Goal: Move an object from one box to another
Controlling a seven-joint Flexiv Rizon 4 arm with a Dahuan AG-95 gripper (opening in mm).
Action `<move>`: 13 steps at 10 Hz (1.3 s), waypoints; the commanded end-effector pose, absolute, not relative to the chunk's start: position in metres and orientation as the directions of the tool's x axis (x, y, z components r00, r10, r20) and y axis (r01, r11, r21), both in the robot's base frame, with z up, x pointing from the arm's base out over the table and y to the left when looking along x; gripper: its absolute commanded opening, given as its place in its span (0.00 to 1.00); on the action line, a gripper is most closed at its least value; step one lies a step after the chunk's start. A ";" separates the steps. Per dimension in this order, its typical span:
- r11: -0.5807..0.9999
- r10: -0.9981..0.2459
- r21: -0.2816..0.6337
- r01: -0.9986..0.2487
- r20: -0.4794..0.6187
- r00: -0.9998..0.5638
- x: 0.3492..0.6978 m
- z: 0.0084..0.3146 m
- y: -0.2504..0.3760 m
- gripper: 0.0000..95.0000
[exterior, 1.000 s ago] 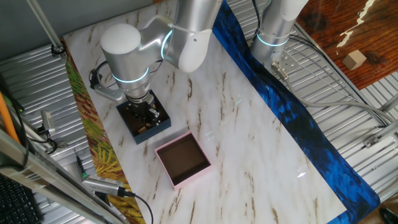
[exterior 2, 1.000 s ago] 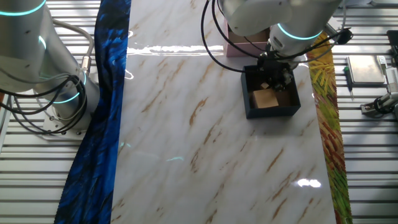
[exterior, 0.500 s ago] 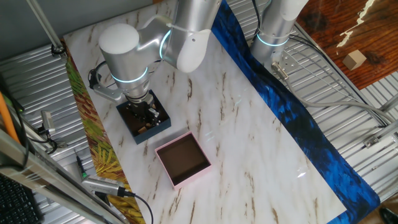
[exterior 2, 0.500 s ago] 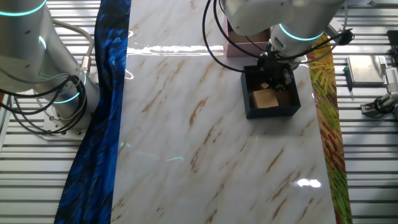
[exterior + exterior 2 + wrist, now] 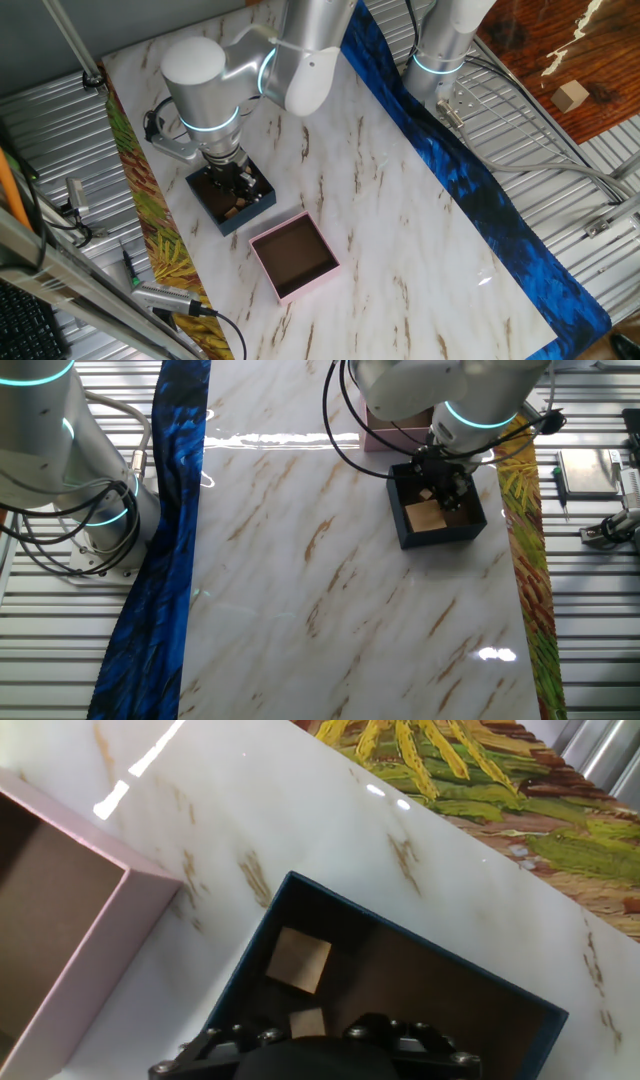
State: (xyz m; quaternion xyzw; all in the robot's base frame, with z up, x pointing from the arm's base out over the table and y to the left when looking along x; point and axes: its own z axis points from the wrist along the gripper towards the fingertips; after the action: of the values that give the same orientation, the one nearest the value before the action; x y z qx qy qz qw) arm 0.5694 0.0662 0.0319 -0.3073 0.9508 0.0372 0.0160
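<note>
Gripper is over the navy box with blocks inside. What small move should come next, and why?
Probably lower the gripper onto a wooden block in the navy box and close. Nothing looks grasped yet, and the pink box holds nothing.

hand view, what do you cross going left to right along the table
pink box → bare marble strip → navy box holding two wooden blocks, the larger and the smaller → yellow patterned cloth at the far right
</note>
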 end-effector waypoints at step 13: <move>0.809 -0.579 0.082 -0.582 -0.060 -0.813 0.570 0.031 0.066 0.40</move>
State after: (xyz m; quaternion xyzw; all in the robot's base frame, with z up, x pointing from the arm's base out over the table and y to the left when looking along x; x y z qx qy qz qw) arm 0.5704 0.0660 0.0310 -0.3048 0.9511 0.0471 0.0158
